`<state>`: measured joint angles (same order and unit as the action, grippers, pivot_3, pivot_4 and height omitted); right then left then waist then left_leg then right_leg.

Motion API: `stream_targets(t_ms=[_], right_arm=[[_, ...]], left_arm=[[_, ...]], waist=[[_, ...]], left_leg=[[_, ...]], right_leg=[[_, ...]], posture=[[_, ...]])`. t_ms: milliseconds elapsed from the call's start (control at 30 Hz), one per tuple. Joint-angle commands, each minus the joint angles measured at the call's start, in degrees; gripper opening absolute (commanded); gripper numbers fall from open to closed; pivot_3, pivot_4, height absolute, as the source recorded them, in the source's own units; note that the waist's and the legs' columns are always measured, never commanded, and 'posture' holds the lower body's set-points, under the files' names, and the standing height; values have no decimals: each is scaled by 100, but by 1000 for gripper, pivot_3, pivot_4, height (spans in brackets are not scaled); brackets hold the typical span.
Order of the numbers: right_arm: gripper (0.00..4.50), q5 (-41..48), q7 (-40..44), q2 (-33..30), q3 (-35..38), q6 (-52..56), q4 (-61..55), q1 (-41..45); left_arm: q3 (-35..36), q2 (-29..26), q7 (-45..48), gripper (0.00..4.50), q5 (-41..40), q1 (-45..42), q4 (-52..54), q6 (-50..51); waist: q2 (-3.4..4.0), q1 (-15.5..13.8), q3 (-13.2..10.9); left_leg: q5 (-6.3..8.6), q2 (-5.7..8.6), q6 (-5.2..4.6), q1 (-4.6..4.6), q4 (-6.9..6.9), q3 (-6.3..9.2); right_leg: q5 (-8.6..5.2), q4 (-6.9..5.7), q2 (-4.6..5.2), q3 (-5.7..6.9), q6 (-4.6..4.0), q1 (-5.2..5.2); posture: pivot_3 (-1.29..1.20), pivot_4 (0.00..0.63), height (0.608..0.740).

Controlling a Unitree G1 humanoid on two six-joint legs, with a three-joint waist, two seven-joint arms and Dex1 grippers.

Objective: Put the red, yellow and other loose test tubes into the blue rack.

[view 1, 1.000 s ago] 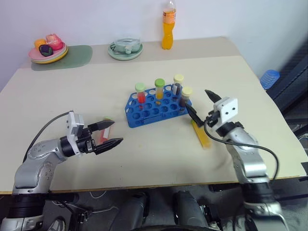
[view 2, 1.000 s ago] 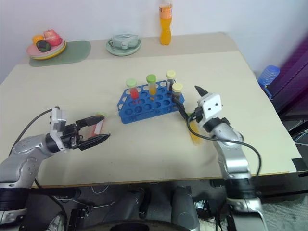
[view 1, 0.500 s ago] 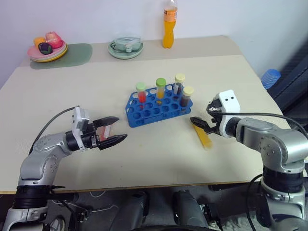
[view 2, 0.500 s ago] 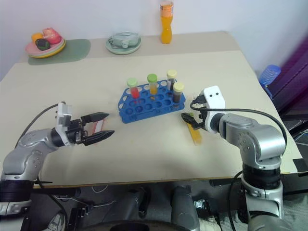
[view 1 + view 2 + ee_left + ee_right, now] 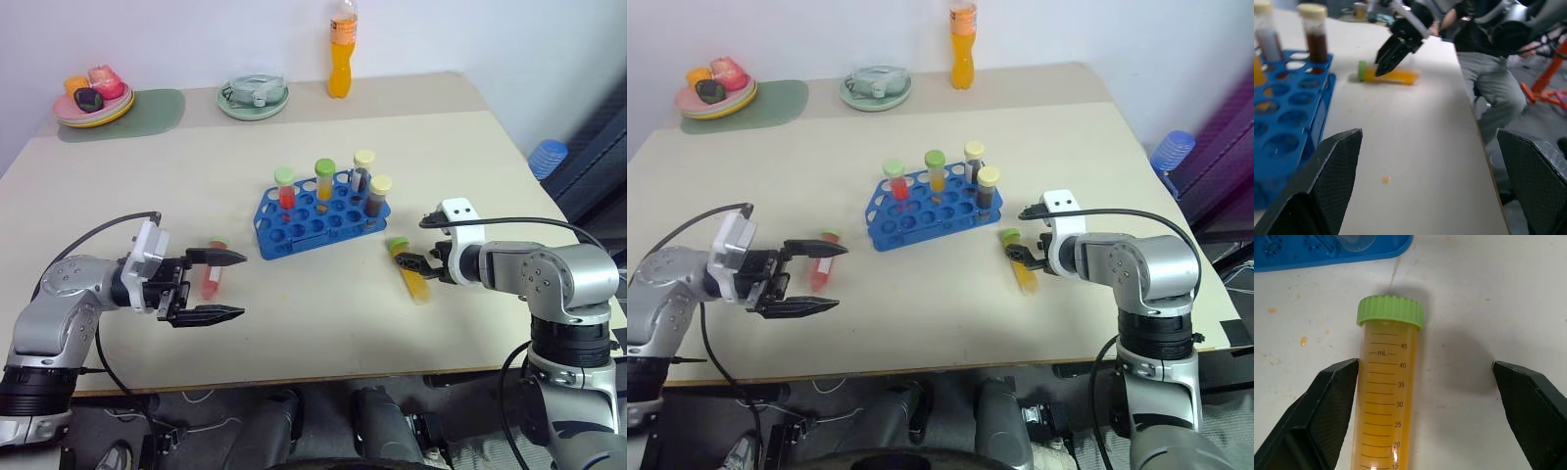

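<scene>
Now, operator, count: four tubes upright in blue rack [image 5: 321,212] at frame centre; two loose on tabletop [image 5: 294,323]. Yellow tube [image 5: 409,271] centre-right, your right hand [image 5: 423,264] open above it. Red tube [image 5: 212,272] centre-left, below your open left hand [image 5: 217,285].

I read a graduated scale on the yellow test tube [image 5: 1385,396]: "mL", then 45, 40, 35, 30, 25, 20, 15.
</scene>
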<state>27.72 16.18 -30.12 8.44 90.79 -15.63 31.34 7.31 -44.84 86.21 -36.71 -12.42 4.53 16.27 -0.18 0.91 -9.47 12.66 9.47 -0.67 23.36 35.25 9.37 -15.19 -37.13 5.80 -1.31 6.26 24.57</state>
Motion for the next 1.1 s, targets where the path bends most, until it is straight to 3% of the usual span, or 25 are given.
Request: stream_targets(t_ms=[33, 100, 200, 400, 633, 733, 900, 1100], right_arm=[[4449, -57, 29, 50, -80, -62, 68, 157], [4449, -75, 53, 26, -160, -92, 89, 174], [3608, -75, 91, 34, -276, -118, 75, 168], [803, -92, 194, -67, -627, -282, -171, 43], [771, -276, 560, -860, -1422, -1180, -553, -210], [771, -309, 1100, -1171, -1565, -2272, -860, -405], [771, 58, 2100, -795, -1130, -4221, -1239, -746], [771, -157, 2391, 319, -1298, -6050, -444, -539]], left_arm=[[-73, -49, 166, 4500, 87, -147, 62, -238], [-101, 6, 131, 4500, 168, -217, 13, -364], [-109, 133, -8, 4500, 249, -324, -88, -532], [-106, 266, -193, 4500, 261, -274, -103, -600], [-156, 337, -353, 4500, 301, -192, -116, -645], [-83, 443, -539, 4500, 258, -172, -171, -628], [100, 635, -862, 4500, 230, -51, -379, -696], [252, 966, -1413, 4500, 328, -144, -711, -890]], waist=[[-1, -3, 0], [-1, -2, 1], [-2, -4, 1], [-5, -25, 3], [-5, -42, 3], [-7, -67, 2], [-9, 2, 0], [-12, -26, 1]], left_leg=[[-1, -1, 1, 0, 0, 0], [-2, -1, 2, 0, 2, 0], [-2, -3, 3, -1, 4, -1], [-2, -6, 3, 0, 4, 0], [-2, -6, 2, 1, 4, 0], [-1, -5, 1, 2, 12, 0], [0, -8, 0, 1, 9, -1], [-3, -14, 4, -2, 12, 0]], right_leg=[[1, 0, -1, 0, -1, 0], [7, 0, -1, 0, -1, 0], [10, 0, -4, -1, -2, -1], [14, 2, -6, -1, 2, -2], [14, 5, -5, 0, 3, -3], [17, 10, -5, 3, 7, -8], [18, 9, -9, 3, 10, -7], [23, 7, -18, 2, 5, -8]], posture=[[0, 150, 740], [0, 150, 740], [0, 150, 740], [0, 150, 740], [0, 150, 740], [0, 150, 740], [0, 150, 740], [0, 150, 740]])
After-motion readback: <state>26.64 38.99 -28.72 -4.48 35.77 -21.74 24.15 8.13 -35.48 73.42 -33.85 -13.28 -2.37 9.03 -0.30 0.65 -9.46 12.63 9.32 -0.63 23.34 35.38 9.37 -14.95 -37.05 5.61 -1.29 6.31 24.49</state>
